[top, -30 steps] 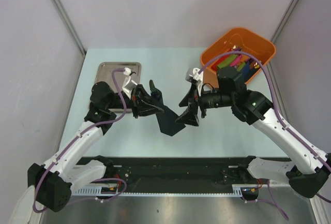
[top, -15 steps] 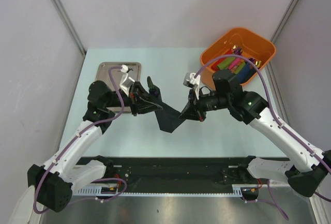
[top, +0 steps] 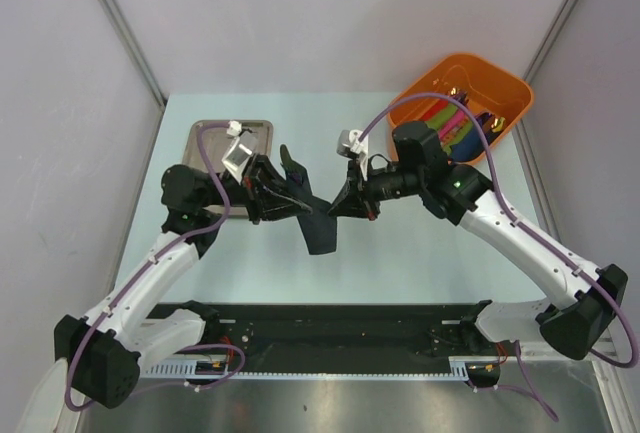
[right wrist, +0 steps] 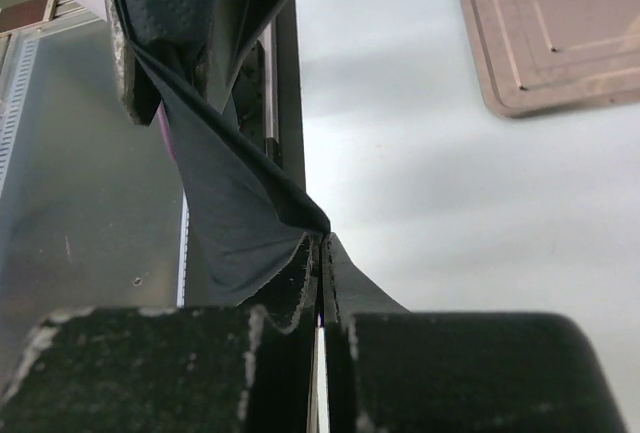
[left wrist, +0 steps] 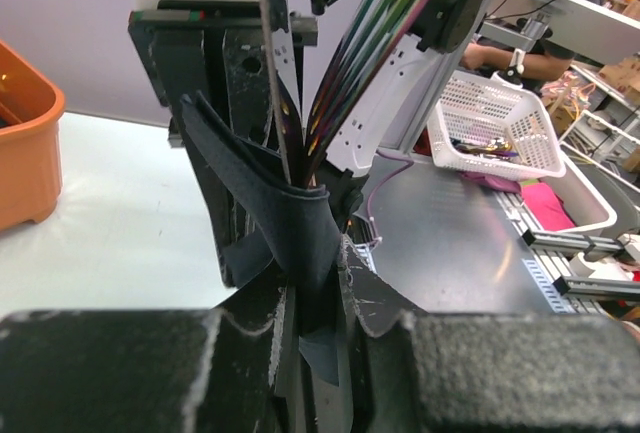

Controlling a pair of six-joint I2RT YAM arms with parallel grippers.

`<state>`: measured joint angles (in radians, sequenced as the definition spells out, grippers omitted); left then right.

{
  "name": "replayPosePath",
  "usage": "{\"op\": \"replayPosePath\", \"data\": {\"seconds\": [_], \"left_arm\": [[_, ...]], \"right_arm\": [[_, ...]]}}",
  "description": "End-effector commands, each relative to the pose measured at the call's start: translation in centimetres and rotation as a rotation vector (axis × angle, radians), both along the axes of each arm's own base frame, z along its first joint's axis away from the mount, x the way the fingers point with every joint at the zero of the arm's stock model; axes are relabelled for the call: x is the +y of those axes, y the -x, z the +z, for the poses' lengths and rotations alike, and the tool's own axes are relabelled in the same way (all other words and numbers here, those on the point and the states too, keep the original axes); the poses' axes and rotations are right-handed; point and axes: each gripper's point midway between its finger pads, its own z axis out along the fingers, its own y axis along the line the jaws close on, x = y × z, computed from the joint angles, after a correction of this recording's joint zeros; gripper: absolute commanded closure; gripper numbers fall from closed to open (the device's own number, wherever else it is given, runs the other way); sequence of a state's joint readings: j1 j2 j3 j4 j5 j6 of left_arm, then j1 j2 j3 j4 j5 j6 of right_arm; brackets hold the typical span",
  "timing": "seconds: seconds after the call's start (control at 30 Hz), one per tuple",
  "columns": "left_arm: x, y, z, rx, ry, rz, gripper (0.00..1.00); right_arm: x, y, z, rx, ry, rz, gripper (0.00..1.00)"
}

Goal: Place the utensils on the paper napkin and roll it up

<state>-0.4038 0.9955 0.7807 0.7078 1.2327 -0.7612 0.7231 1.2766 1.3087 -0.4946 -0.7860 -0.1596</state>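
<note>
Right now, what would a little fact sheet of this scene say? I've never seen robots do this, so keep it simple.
left gripper: shut on the paper napkin
right gripper: shut on the same napkin, opposite side
utensils: slim iridescent metal sticking out of the napkin's folds
progress: napkin loosely bunched round the utensils, not a neat roll
steel tray: on the table, by the left arm
orange bin: far right corner, holding coloured rolls

Bright even light, soft shadows; wrist cams' near fgnd blurry, paper napkin [left wrist: 268,203] sharp
</note>
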Motion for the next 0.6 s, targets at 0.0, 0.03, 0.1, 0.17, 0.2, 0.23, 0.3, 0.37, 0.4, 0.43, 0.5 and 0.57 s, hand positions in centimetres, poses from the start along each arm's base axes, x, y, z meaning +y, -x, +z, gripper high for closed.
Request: {"op": "replayPosePath", "data": {"seconds": [0.0, 0.03, 0.1, 0.17, 0.2, 0.23, 0.3, 0.37, 0.4, 0.43, 0.5, 0.57], "left_arm": [[0.1, 2.4, 3.6, -0.096, 0.089, -0.051, 1.00], [0.0, 2.4, 3.6, -0.092, 0.090, -0.056, 1.00], [-0.1, 2.6, 3.5, -0.085, 0.089, -0.067, 1.00], [-0.2, 2.6, 3.3, -0.076, 0.087, -0.067, 1.00], [-0.2, 2.6, 3.2, -0.067, 0.085, -0.068, 1.00], [-0.2, 2.5, 3.2, -0.066, 0.087, -0.065, 1.00], [-0.2, 2.5, 3.2, -0.051, 0.092, -0.057, 1.00], [-0.2, 2.3, 3.4, -0.039, 0.102, -0.045, 1.00], [-0.3, 2.1, 3.2, -0.026, 0.102, -0.035, 1.00], [-0.4, 1.7, 3.0, -0.014, 0.100, -0.020, 1.00], [-0.5, 0.2, 3.4, -0.061, 0.107, 0.063, 1.00], [-0.6, -1.9, 1.9, 0.010, 0.038, 0.173, 1.00]], "right_arm": [[1.1, -2.0, -0.6, -0.065, 0.013, -0.029, 1.00], [1.6, -1.6, -0.4, -0.056, 0.004, -0.017, 1.00], [2.1, -1.4, -0.2, -0.057, -0.005, -0.002, 1.00], [2.3, -1.4, -0.3, -0.056, -0.001, -0.001, 1.00], [2.2, -1.6, -0.4, -0.057, 0.004, -0.011, 1.00], [2.0, -1.9, -0.4, -0.060, 0.008, -0.020, 1.00], [1.4, -2.8, -0.5, -0.050, 0.014, -0.059, 1.00], [0.7, -4.1, -0.3, -0.025, 0.013, -0.104, 0.94], [0.5, -4.3, -0.1, -0.021, 0.009, -0.116, 0.78], [0.2, -4.6, 0.0, -0.009, 0.016, -0.135, 0.70], [-0.7, -5.5, 1.6, -0.016, 0.007, -0.182, 0.52], [-1.9, -5.8, 2.6, -0.018, 0.017, -0.232, 0.50]]}}
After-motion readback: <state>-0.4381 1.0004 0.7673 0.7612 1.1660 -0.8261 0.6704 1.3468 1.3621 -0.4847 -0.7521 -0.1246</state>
